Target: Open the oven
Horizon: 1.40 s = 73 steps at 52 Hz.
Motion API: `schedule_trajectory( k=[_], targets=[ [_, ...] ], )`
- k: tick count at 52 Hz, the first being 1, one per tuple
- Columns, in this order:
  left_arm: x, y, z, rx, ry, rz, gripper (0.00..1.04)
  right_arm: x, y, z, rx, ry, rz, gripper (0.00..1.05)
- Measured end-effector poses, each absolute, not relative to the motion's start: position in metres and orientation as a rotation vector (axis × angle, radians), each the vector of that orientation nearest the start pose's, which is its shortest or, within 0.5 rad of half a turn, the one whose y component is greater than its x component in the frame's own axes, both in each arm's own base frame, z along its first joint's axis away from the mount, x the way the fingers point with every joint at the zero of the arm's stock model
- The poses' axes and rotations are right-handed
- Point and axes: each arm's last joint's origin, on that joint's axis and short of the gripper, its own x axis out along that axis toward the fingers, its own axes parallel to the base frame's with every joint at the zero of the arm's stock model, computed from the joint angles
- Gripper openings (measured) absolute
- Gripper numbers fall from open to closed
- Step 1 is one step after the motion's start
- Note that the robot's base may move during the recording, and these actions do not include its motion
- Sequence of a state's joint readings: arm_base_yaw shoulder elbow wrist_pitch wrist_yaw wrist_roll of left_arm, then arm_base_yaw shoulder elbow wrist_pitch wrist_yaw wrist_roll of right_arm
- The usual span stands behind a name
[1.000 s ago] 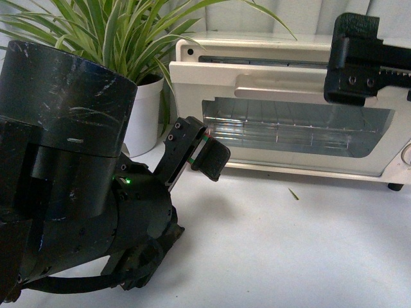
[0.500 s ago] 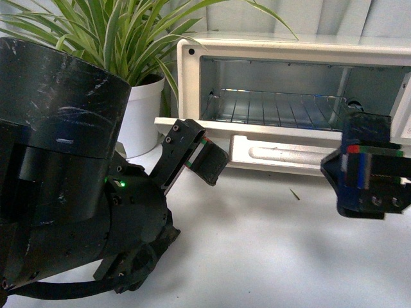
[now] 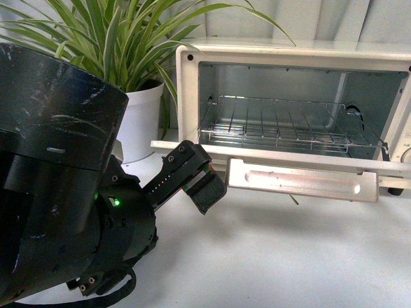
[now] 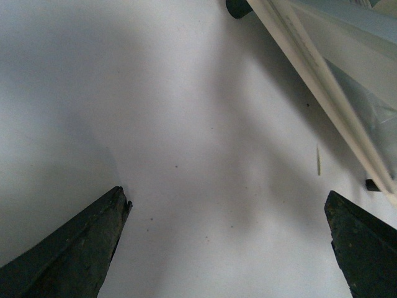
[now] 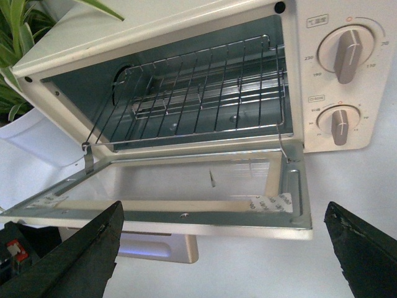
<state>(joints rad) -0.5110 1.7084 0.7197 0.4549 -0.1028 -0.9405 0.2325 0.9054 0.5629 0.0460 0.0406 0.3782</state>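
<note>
Your left arm fills the near left, a bulky, scuffed dark housing. The left gripper (image 4: 226,206) reaches toward the oven (image 3: 289,54), fingers spread wide above the smooth white table (image 4: 186,93). The right gripper (image 5: 222,214) is also spread wide, facing the oven's mouth. The cream, boxy oven sits far right, just beside the white plant pot (image 3: 142,122). Its long axis runs left to right, with the glass door (image 5: 186,180) lowered most of the way toward you and the wire rack (image 3: 282,122) gleaming inside.

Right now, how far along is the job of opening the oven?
Done: the oven door is mostly open, and the wire rack shows. In hand: nothing; the left gripper and right gripper are open and empty. Left: push the door down the rest of the way.
</note>
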Motion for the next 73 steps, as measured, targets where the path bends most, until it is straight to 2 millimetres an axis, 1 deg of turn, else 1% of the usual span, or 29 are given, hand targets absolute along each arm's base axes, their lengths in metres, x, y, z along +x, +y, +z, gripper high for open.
schedule_trajectory(
  k=[4, 12, 27, 46, 62, 73],
  targets=[
    [0.282, -0.157, 0.144, -0.67, 0.648, -0.125, 0.98, 0.196, 0.041, 0.257, 0.345, 0.325, 0.128, 0.95],
    [0.279, -0.158, 0.143, -0.541, 0.65, -0.12, 0.98, 0.195, 0.038, 0.255, 0.348, 0.331, 0.125, 0.95],
    [0.274, -0.161, 0.141, -0.252, 0.635, -0.123, 0.98, 0.193, 0.038, 0.247, 0.349, 0.353, 0.133, 0.95],
    [0.268, -0.161, 0.132, 0.049, 0.623, -0.114, 0.98, 0.191, 0.042, 0.24, 0.351, 0.39, 0.167, 0.95],
    [0.265, -0.165, 0.131, 0.144, 0.595, -0.128, 0.98, 0.191, 0.046, 0.235, 0.319, 0.431, 0.191, 0.95],
    [0.26, -0.164, 0.132, 0.162, 0.588, -0.16, 0.98, 0.191, 0.045, 0.234, 0.303, 0.448, 0.206, 0.95]
  ],
)
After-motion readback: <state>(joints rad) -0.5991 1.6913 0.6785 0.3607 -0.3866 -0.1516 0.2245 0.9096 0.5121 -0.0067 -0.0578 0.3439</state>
